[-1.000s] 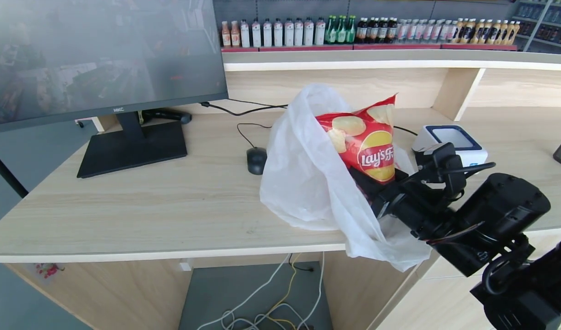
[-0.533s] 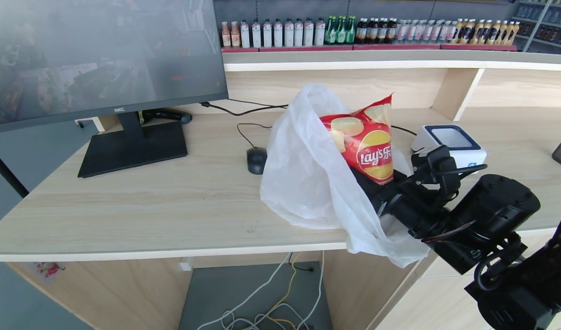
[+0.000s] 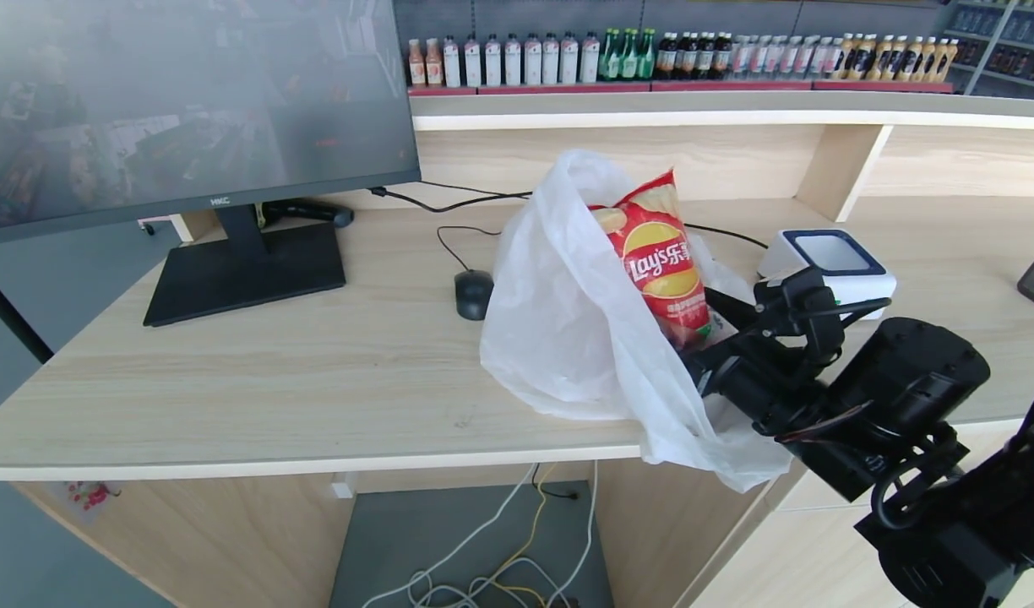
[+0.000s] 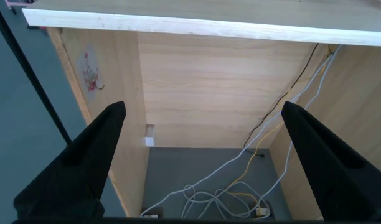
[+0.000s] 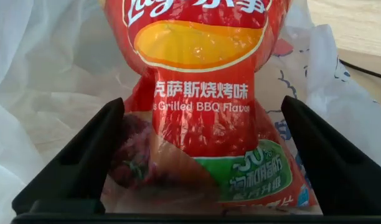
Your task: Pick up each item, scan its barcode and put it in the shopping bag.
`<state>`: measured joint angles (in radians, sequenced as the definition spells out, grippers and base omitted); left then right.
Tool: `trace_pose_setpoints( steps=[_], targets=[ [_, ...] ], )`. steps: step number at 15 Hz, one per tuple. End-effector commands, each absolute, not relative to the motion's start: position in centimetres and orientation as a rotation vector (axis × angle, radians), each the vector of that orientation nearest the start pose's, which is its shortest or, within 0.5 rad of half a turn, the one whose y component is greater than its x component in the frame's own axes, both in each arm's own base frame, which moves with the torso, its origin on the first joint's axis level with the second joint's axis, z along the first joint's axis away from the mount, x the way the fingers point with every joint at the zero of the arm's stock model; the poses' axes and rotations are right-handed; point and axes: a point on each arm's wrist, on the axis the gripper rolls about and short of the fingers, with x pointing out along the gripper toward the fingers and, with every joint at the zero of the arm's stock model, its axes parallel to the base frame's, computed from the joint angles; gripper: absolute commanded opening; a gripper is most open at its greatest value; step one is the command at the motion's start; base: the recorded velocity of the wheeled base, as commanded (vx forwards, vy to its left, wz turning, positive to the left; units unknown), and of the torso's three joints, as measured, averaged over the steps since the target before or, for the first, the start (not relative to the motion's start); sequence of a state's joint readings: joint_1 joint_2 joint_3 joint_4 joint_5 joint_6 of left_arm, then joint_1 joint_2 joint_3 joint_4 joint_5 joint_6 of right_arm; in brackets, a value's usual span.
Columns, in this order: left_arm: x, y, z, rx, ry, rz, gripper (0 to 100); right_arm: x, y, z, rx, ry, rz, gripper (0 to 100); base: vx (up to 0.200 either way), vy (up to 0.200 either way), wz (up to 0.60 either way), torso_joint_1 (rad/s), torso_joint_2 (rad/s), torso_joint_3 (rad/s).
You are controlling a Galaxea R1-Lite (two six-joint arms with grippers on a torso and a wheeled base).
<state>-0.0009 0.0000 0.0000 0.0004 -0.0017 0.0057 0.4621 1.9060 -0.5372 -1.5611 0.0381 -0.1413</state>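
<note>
On the table (image 3: 297, 380), seen from the head, the chips (image 3: 656, 253) lean inside the bag (image 3: 559, 338), top poking out. From the left wrist, the left jaws gape empty below the table edge. From the right wrist, the right jaws stand spread wide either side of the chips, not pinching. I'd pull straight back, clear of the plastic.

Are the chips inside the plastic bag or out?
Partly in: the lower end of the chips bag sits inside the open shopping bag; its top pokes above the rim.
</note>
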Motion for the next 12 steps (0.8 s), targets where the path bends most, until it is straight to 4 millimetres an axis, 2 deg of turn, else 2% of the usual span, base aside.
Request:
trace_pose_setpoints(
  steps=[1,9,12],
  targets=[
    [-2.3,0.0,7.5,0.006,0.0,-0.002,100,26.9,13.5,16.0,-0.085,-0.272,0.478,100,0.0,0.0,0.0,0.0,0.0,0.0],
    [-2.3,0.0,7.5,0.006,0.0,-0.002,100,23.0,11.6,20.4,-0.039,-0.413,0.469,100,0.0,0.0,0.0,0.0,0.0,0.0],
    [-2.3,0.0,7.5,0.005,0.0,-0.002,100,21.4,10.8,20.9,-0.035,-0.428,0.467,100,0.0,0.0,0.0,0.0,0.0,0.0]
  ],
)
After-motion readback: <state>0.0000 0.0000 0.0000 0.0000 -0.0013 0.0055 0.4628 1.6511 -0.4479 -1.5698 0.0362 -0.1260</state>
